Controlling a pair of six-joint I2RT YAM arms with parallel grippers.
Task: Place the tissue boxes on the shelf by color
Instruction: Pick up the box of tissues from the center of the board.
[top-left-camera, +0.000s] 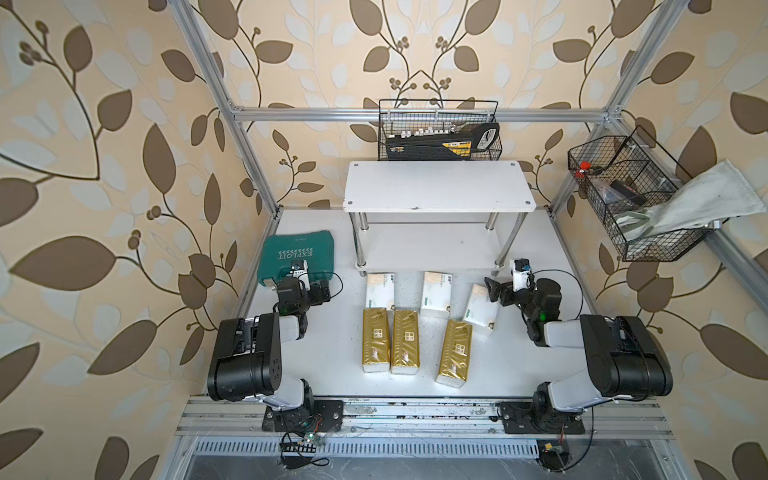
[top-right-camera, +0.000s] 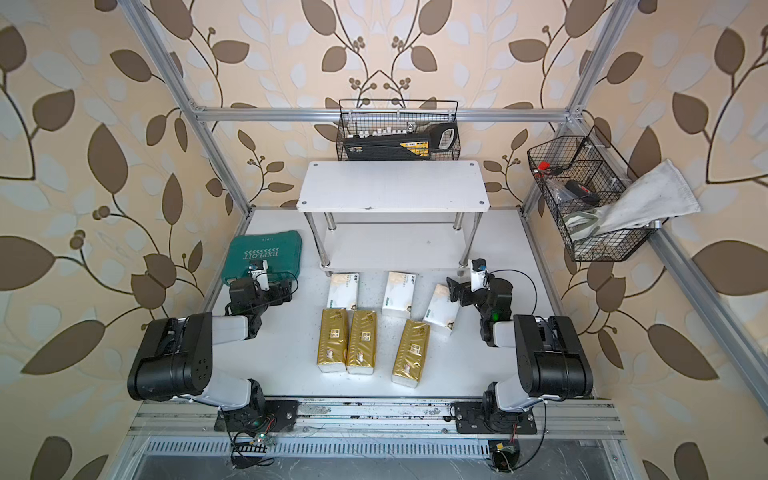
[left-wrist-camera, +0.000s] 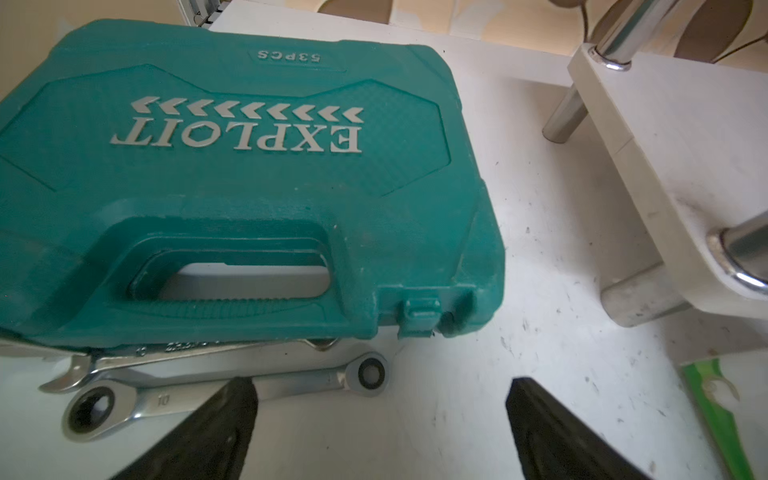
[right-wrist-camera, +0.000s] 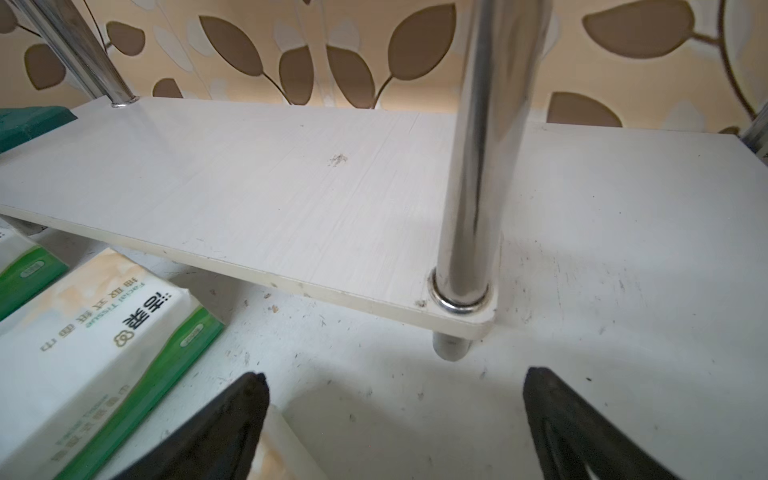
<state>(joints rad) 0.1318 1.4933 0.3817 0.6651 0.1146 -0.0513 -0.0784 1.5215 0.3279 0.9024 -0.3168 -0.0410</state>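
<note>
Right wrist view showed our right end effector (right-wrist-camera: 397, 376) released and empty, like the left end effector (left-wrist-camera: 382, 382); with all six tissue boxes (top-left-camera: 405, 340) on the counter (top-left-camera: 332, 370) before the shelf (top-left-camera: 436, 187), we judged nothing sorted and a first grasp next.

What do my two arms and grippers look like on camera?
The left arm and right arm have bulky black joint housings joined by pale grey links. A thin black cable loops at each wrist, beside a green light. The left gripper and right gripper have black tapered fingers.
</note>
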